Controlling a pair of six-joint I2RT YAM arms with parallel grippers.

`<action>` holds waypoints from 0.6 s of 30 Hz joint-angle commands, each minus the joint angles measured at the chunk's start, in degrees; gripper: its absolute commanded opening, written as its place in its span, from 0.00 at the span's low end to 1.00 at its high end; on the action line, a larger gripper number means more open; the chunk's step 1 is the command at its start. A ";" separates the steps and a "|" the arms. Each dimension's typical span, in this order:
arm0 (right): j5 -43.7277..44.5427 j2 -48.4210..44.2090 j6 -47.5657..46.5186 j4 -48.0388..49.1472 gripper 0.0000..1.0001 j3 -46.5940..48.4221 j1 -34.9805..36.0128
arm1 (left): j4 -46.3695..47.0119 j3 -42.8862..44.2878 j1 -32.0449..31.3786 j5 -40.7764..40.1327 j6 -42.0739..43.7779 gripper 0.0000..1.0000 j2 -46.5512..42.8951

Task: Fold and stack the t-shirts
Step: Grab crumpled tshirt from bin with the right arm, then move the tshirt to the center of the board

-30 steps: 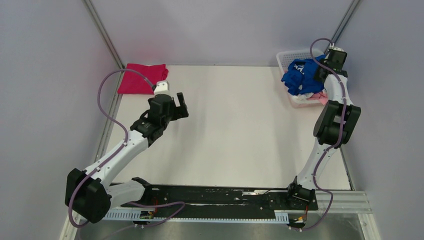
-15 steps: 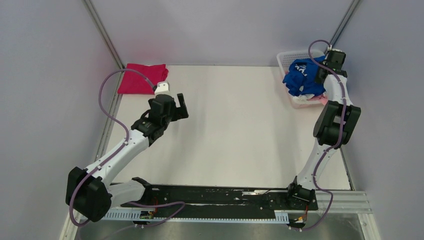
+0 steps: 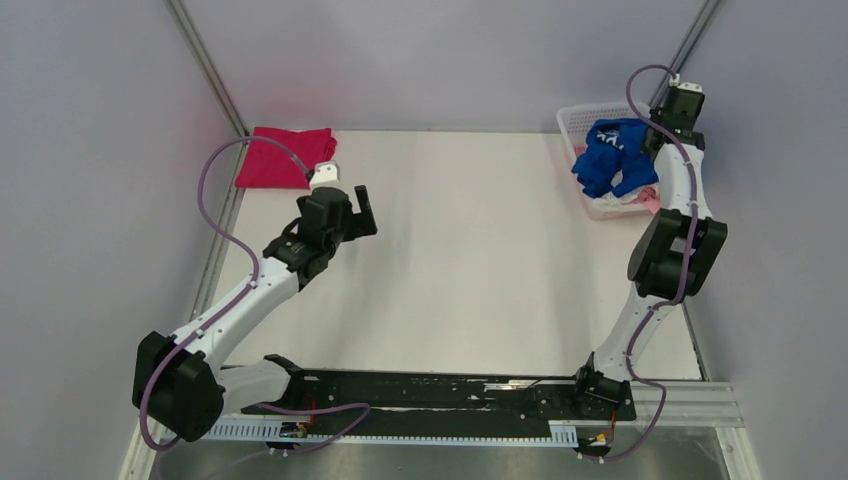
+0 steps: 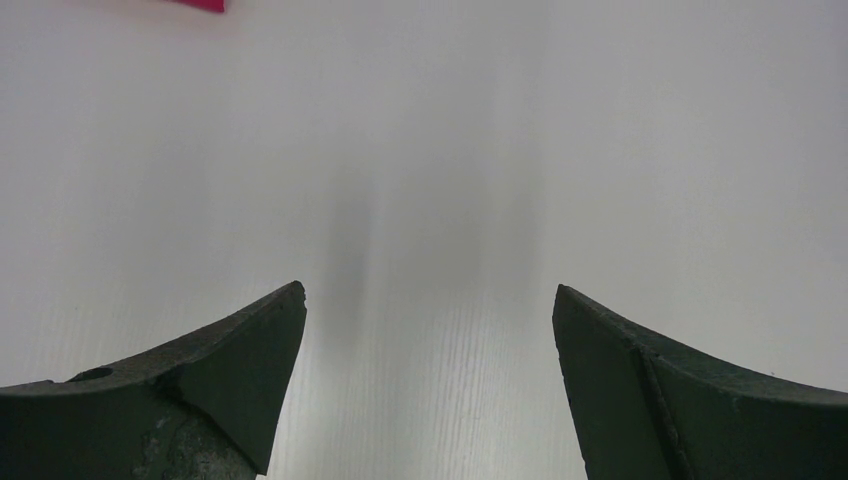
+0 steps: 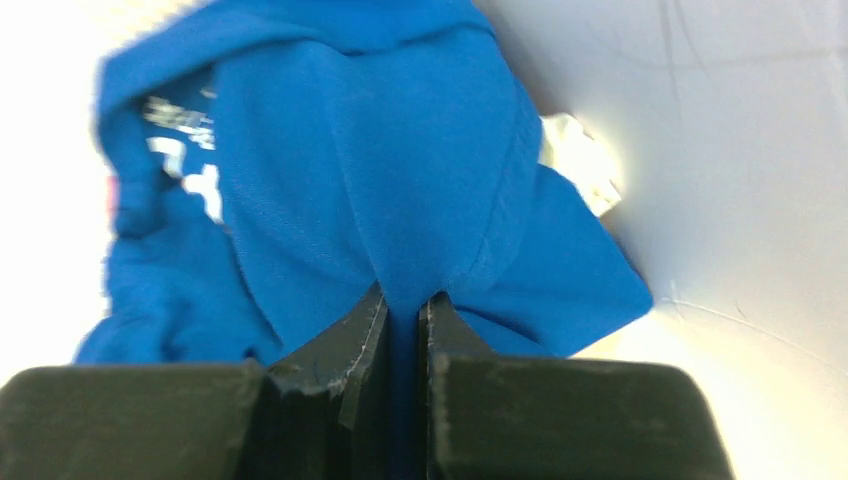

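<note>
Two arms: right gripper (image 5: 403, 300) clamps blue tee (image 3: 610, 155) above basket (image 3: 575, 112), cloth hanging on left-arm side; left gripper (image 4: 430, 295) gapes empty, well apart

A white table (image 3: 470, 260) sits between pale grey walls (image 3: 90, 150), metal posts (image 3: 206, 65) at the far corners.

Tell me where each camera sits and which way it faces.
Top external: above and behind the bases, looking down at the table; both arms show.
Left wrist: on the left arm, facing table past open left fingers; magenta t-shirt at top edge.
Right wrist: facing the blue t-shirt pinched in the right fingers.
Shared: top and right wrist both see that t-shirt.
</note>
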 commanded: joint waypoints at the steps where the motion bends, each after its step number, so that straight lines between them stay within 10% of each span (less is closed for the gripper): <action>1: -17.22 -10.58 5.41 5.53 0.05 4.22 -0.56 | 0.97 2.64 0.13 -0.78 0.74 1.00 0.21; 18: -62.29 -22.57 28.70 22.88 0.01 6.01 1.20 | 1.51 1.41 0.14 -0.56 0.28 1.00 -2.05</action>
